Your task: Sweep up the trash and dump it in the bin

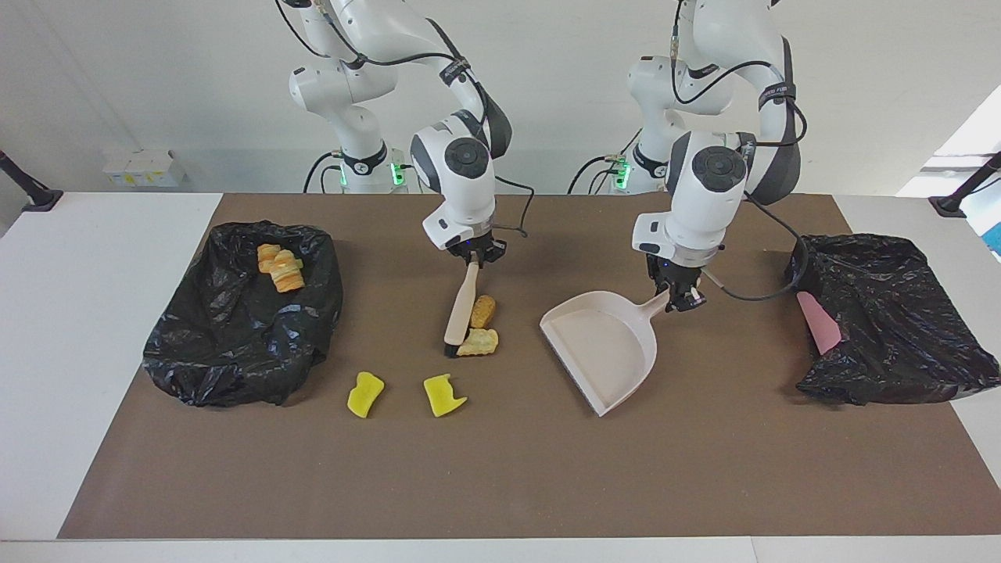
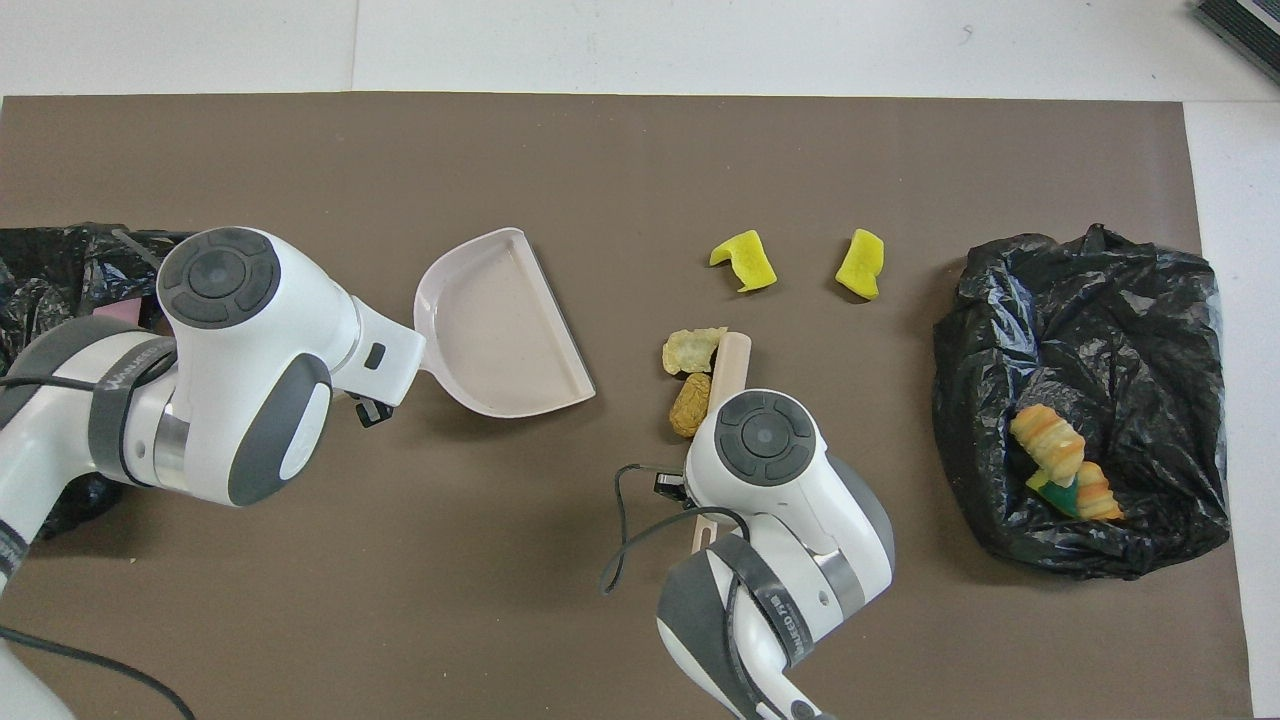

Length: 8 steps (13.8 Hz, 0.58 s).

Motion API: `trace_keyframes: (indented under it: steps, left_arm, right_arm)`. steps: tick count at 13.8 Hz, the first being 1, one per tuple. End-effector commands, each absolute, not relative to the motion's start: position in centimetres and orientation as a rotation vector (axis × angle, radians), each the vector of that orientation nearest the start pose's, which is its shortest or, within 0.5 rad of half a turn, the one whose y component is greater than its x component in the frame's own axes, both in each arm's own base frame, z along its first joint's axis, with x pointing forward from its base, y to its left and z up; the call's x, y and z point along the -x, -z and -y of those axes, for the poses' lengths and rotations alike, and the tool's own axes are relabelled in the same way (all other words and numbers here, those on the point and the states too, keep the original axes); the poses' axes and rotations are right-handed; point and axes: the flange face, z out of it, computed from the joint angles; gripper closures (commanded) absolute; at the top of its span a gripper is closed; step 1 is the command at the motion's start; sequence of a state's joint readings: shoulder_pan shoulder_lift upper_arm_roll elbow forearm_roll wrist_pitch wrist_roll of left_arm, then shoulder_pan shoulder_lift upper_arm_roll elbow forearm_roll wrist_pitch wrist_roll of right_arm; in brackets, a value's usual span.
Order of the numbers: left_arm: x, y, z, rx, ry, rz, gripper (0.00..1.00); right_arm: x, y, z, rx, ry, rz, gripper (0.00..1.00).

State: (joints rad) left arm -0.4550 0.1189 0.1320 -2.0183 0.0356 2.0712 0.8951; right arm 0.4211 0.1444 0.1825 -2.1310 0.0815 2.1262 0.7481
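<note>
I see the right gripper [image 1: 471,256] clamped on the handle of a small brush [image 1: 461,310], which slants down from the fingers to the brown mat [image 1: 500,485]; its dark bristle end rests on the mat. Two tan chunks of trash lie against the brush on the side toward the left arm's end of the table: an orange-brown chunk [image 1: 482,310] beside the handle and a paler tan chunk [image 1: 478,342] beside the bristles, farther from the robots. The two chunks touch or nearly touch each other.

The left gripper [image 1: 679,293] is closed on the handle of the pale pink dustpan [image 1: 602,344]. The pan sits low over the mat, its open mouth facing the brush and the two tan chunks, with a strip of bare mat between them. I cannot tell whether its lip touches the mat.

Two bright yellow chunks [image 1: 365,393] [image 1: 443,394] lie apart on the mat, farther from the robots than the brush.

A black bag-lined bin [image 1: 235,328] at the right arm's end holds a cluster of orange and yellow chunks [image 1: 280,267]. A second black bag [image 1: 899,328] at the left arm's end carries a flat pink piece [image 1: 817,320].
</note>
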Motion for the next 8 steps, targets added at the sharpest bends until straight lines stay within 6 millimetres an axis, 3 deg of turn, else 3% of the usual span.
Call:
trace_keyframes:
  steps: [1,5,8]
  left_arm:
    - [-51.0,-37.2,19.5,2.524,-0.081,-1.9,1.0]
    - [-48.7,-37.4,23.3,2.446,-0.056,-2.004,1.0]
    - [-47.4,-36.1,25.3,2.402,-0.05,-2.053,1.0]
  right_arm:
    - [-43.5,-33.3,-31.8,3.103,-0.381,-0.264,1.0]
    - [-43.0,-33.4,-32.0,3.056,-0.445,-0.317,1.0]
    - [-42.4,-33.7,-33.5,2.99,-0.468,-0.342,1.0]
